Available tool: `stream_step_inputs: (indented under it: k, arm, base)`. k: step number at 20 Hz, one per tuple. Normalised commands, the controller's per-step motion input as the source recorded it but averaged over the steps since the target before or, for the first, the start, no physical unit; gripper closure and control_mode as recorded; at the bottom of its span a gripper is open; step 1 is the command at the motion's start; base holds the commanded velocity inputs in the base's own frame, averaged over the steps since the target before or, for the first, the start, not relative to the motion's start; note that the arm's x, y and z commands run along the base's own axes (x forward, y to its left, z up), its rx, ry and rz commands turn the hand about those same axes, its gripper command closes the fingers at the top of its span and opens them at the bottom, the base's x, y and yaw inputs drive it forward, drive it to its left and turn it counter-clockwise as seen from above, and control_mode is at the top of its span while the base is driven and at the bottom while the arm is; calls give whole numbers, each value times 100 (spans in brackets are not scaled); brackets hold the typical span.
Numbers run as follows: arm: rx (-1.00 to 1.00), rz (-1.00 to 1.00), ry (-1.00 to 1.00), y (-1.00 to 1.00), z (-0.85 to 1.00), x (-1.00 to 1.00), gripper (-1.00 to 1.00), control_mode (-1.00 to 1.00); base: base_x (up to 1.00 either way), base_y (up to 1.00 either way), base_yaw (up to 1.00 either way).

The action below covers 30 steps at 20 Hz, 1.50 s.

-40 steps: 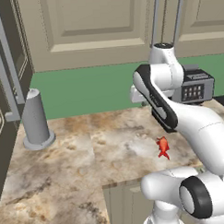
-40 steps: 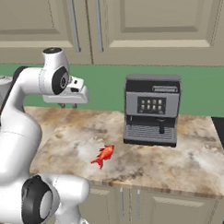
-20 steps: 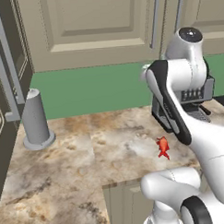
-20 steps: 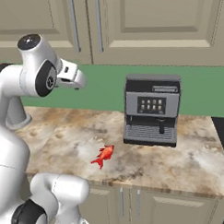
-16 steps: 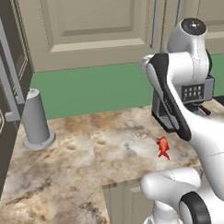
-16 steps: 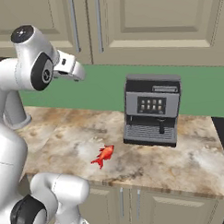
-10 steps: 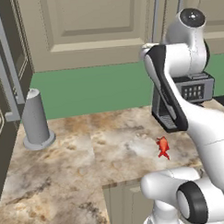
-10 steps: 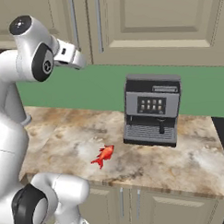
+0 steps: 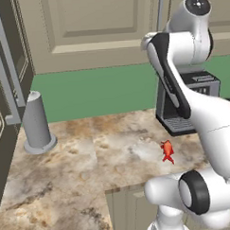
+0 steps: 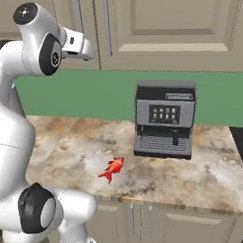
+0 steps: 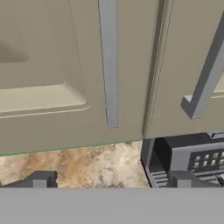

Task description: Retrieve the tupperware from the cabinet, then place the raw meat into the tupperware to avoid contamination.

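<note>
Jaws apart, facing the shut cabinet [image 11: 78,65]. Grasp its rigid bar handle [image 11: 108,65] mid-length; probably the tupperware is behind the door. Meat [image 10: 112,169] on table [image 10: 69,146]: likely soft, slippery.

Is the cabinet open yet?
No, in the hand view both doors of the cabinet are shut, edges meeting, handles untouched.

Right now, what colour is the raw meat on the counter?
Bright red-orange; the raw meat shows best in the right base view.
</note>
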Motion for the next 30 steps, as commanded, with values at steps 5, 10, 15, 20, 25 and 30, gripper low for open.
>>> stream_step_inputs:
  k: [5,10,15,20,25,30]
  arm:
    - [-7,3,-7,-2,36,12,-100,-100]
    - [-4,7,-2,-5,18,32,-100,-100]
    - [-1,8,-1,-13,1,36,-100,-100]
    - [0,4,-2,-13,0,21,-100,-100]
    - [0,1,-1,-1,-2,33,-100,-100]
    - [-3,-6,-2,11,-6,32,-100,-100]
  base:
    - [0,0,0]
    - [0,0,0]
    - [0,0,0]
    - [0,0,0]
    - [0,0,0]
    - [0,0,0]
